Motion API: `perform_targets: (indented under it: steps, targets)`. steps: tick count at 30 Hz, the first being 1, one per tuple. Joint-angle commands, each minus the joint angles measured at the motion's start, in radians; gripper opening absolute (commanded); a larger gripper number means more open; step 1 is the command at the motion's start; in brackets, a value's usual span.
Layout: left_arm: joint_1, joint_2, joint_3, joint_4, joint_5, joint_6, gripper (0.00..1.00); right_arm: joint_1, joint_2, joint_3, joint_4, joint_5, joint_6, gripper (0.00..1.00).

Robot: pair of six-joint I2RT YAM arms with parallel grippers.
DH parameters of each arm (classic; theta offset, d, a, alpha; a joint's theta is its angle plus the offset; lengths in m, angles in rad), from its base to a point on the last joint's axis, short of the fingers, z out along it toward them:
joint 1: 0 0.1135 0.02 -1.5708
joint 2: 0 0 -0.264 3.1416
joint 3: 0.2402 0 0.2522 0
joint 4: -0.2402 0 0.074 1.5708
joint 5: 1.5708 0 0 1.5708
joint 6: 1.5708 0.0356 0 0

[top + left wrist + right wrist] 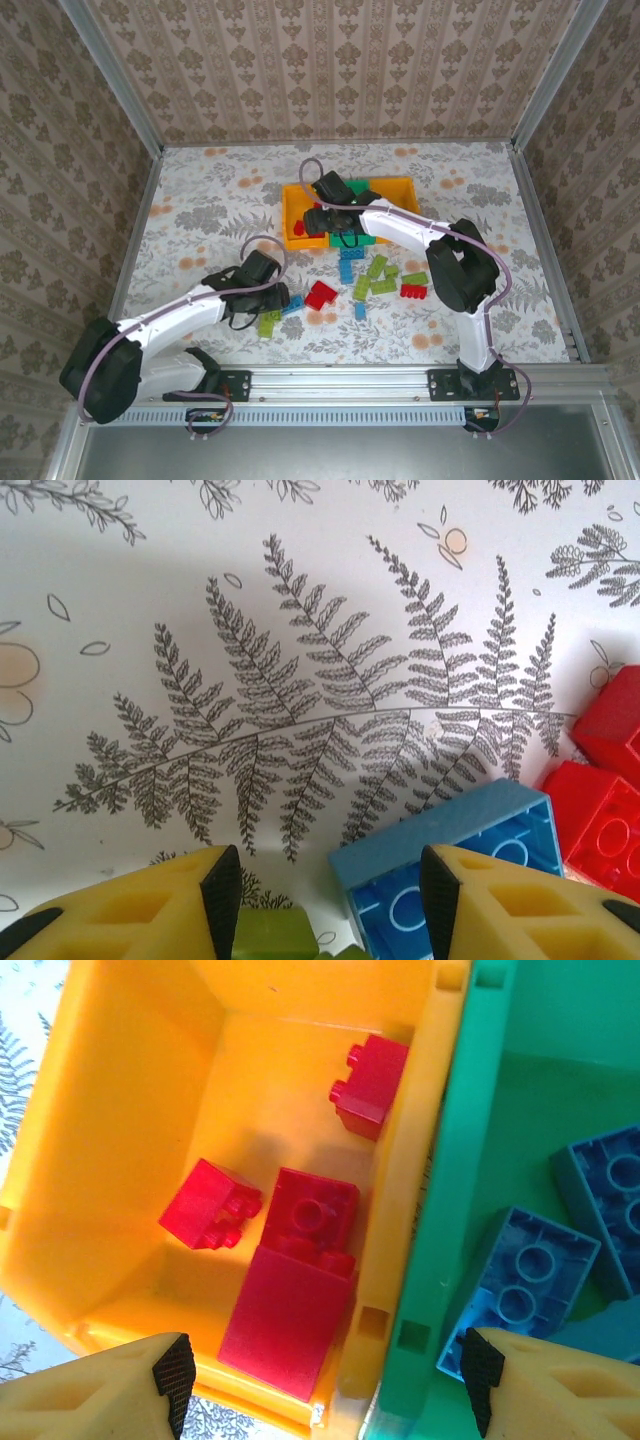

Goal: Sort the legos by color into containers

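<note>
The three joined containers stand at mid-table: a left orange bin [291, 214], a green middle bin [372, 186] and a right orange bin [405, 189]. My right gripper [325, 215] [325, 1370] hangs open and empty over the wall between the orange bin [120, 1110] and the green bin [450, 1210]. Four red legos [290, 1310] lie in the orange one, blue legos [520, 1280] in the green one. My left gripper [277, 300] [330, 890] is open low over the table, with a blue lego [470, 830] and a lime lego [275, 935] by its fingers and red legos [610, 780] to the right.
Loose legos lie scattered in front of the bins: blue [346, 265], lime [378, 266], lime [414, 278], red [413, 291] and a red cluster [320, 295]. Patterned walls close off the table's far side and both flanks. The aluminium rail [340, 380] runs along the near edge.
</note>
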Motion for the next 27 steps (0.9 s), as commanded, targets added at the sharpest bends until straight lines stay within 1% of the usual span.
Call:
perform_targets:
  steps: [1,3,4,7,10,12,14,17,22,27]
  targets:
    - [-0.001,-0.001,0.045,-0.016,-0.039,0.035,0.55,-0.004,-0.053,-0.025,-0.009,-0.003,0.007,0.74]
    - [0.000,-0.026,0.052,-0.049,-0.065,0.043,0.58,-0.003,-0.071,-0.045,0.001,-0.009,-0.004,0.74]
    - [0.001,-0.046,0.053,-0.066,-0.080,0.047,0.62,-0.002,-0.084,-0.060,0.011,-0.013,-0.009,0.74]
    - [0.004,-0.115,0.051,-0.116,-0.105,0.060,0.67,0.002,-0.124,-0.105,0.037,-0.012,-0.013,0.75]
    - [0.003,-0.173,0.054,-0.185,-0.101,0.070,0.70,0.001,-0.153,-0.133,0.042,0.011,-0.015,0.75]
    - [-0.013,-0.192,0.057,-0.232,-0.102,0.064,0.70,-0.002,-0.161,-0.139,0.034,0.027,-0.016,0.76]
    - [-0.046,-0.196,0.055,-0.255,-0.105,0.045,0.69,-0.008,-0.169,-0.142,0.026,0.032,-0.018,0.77]
    - [-0.124,-0.182,0.059,-0.276,-0.139,0.003,0.67,-0.017,-0.174,-0.148,0.017,0.033,-0.017,0.77]
    - [-0.240,-0.108,0.096,-0.306,-0.188,-0.041,0.69,-0.035,-0.185,-0.169,0.011,0.021,-0.014,0.78]
    - [-0.287,-0.026,0.118,-0.291,-0.203,-0.060,0.70,-0.048,-0.190,-0.183,0.013,0.010,-0.009,0.78]
